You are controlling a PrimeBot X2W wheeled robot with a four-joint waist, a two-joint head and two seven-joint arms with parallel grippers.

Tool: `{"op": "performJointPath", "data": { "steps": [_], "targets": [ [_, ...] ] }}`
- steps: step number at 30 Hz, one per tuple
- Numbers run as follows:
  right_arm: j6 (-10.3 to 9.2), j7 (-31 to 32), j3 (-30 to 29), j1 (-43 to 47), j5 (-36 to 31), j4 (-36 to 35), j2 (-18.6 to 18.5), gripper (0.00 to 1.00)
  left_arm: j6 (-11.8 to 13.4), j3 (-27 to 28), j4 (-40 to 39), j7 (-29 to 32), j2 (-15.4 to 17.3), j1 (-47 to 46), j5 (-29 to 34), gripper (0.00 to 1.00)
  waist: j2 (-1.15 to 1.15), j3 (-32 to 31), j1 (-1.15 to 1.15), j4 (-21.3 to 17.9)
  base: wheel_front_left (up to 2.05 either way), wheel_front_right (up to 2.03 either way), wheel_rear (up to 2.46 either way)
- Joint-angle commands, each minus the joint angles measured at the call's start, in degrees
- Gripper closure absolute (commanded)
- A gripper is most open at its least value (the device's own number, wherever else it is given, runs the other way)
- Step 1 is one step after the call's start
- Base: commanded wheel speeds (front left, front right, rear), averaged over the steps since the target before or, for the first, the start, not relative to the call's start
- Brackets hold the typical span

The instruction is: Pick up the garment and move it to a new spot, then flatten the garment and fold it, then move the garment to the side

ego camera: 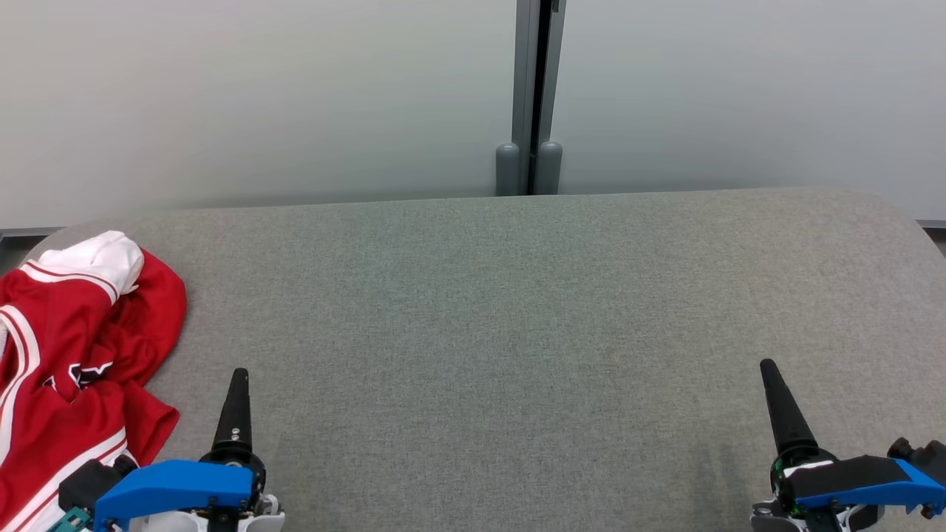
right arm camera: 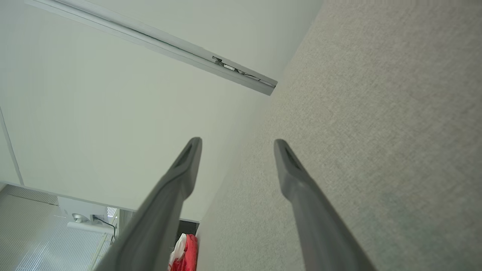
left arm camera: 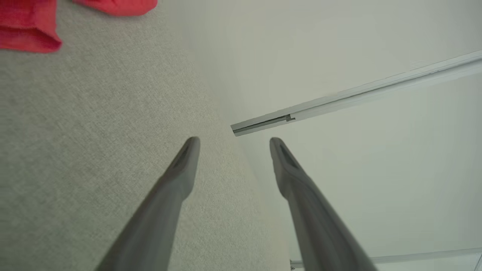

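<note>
Garment [ego camera: 74, 355] partly off-frame (left edge)

Illumination is bright, even and diffuse across all views; no glare noted. Shadows on the table [ego camera: 517, 310] are faint and soft-edged. Head view is sharp. In the wrist views, the left gripper [left arm camera: 234, 140] and right gripper [right arm camera: 237, 140] blur toward the bottom edge. The garment [left arm camera: 26, 30] renders a washed-out pinkish red in the left wrist view.

Left gripper [left arm camera: 234, 142] fingers spread wide; right gripper [right arm camera: 237, 142] likewise.

On table [ego camera: 517, 332], garment [ego camera: 74, 355] far left, near left gripper [left arm camera: 233, 140]
</note>
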Motion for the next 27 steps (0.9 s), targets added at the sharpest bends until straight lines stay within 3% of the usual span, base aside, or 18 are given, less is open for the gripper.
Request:
{"op": "performJointPath", "data": {
  "steps": [1, 27],
  "targets": [
    [0.05, -0.5, 0.2, -1.2, -2.2, -1.2, -0.3, 0.00, 0.5, -0.7, -1.0, -0.6, 0.9, -1.1, 2.4, 0.00, 0.00, 0.0, -0.01, 0.0, 0.00, 0.00, 0.00],
    [0.09, -2.7, 1.2, 0.1, -25.3, -3.2, -0.5, 0.00, 4.5, -9.9, -0.7, -5.6, 5.1, -1.7, 23.1, 0.00, 0.00, -0.4, -0.01, 0.5, 0.00, 0.00, 0.00]
  ]
}}
